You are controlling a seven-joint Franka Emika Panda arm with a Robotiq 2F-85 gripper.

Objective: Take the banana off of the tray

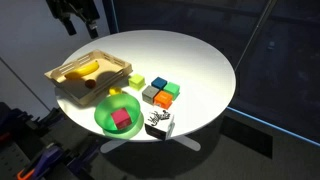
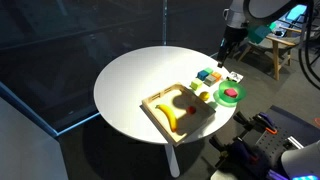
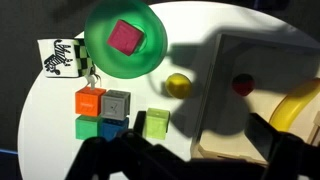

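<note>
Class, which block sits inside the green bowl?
The pink block: it alone lies in the green bowl, while the rest lie on the table.

No readable text, labels or numbers anywhere.

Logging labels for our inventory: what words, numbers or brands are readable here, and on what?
None legible.
The black-and-white patterned box carries markings, too blurred to read as words.
The coloured blocks, green bowl and wooden tray show no lettering.
</note>
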